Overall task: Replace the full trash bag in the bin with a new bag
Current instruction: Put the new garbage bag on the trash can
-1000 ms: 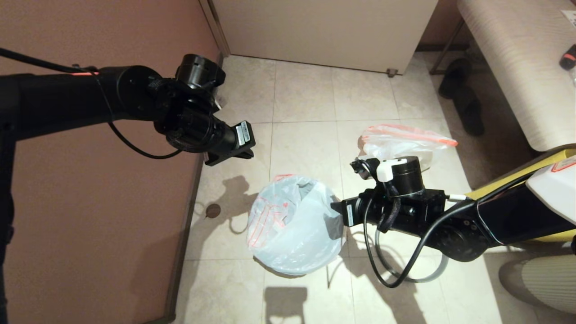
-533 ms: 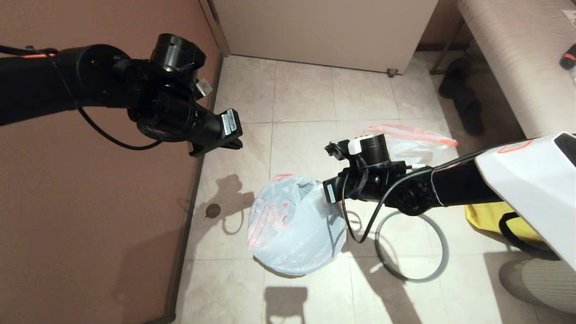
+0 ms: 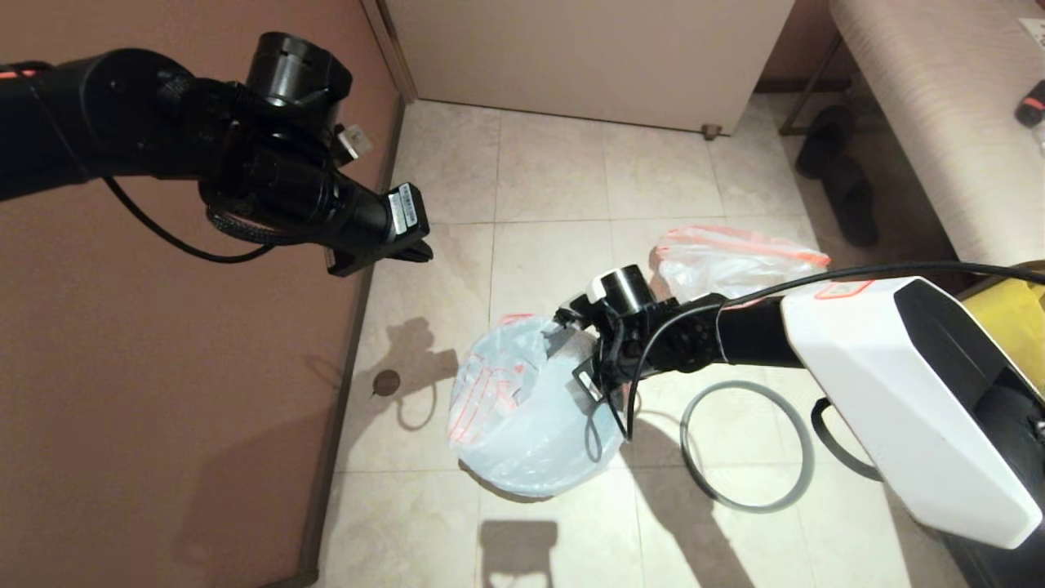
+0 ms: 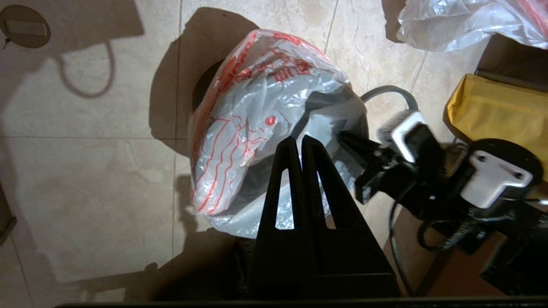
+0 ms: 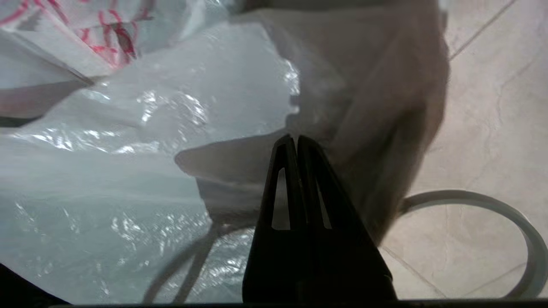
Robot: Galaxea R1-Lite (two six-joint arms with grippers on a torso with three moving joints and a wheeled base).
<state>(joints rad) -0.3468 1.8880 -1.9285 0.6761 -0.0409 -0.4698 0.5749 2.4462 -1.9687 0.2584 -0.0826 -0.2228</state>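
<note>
The new bag [image 3: 522, 408], translucent white with red cartoon lines, is draped over the bin [image 4: 204, 85], which shows only as a dark patch behind it. My right gripper [image 3: 589, 390] points down at the bag's right edge. It is shut [image 5: 296, 139], and nothing shows between its fingers. My left gripper [image 3: 420, 249] hangs high to the left of the bin, shut and empty [image 4: 298, 139]. The full trash bag [image 3: 735, 261] lies on the floor behind the right arm. The grey rim ring [image 3: 747, 445] lies flat to the right of the bin.
A brown wall [image 3: 163, 367] runs along the left and a pale cabinet [image 3: 588, 57] stands at the back. Dark shoes [image 3: 841, 175] and a bench [image 3: 939, 122] are at the back right. A yellow fabric bag [image 4: 496, 115] sits by the ring, and a floor drain [image 3: 386, 381] lies left of the bin.
My right arm has swung left and tipped down to the new bag's right edge, and its fingers have closed. The left arm has drawn up and left, away from the bin.
</note>
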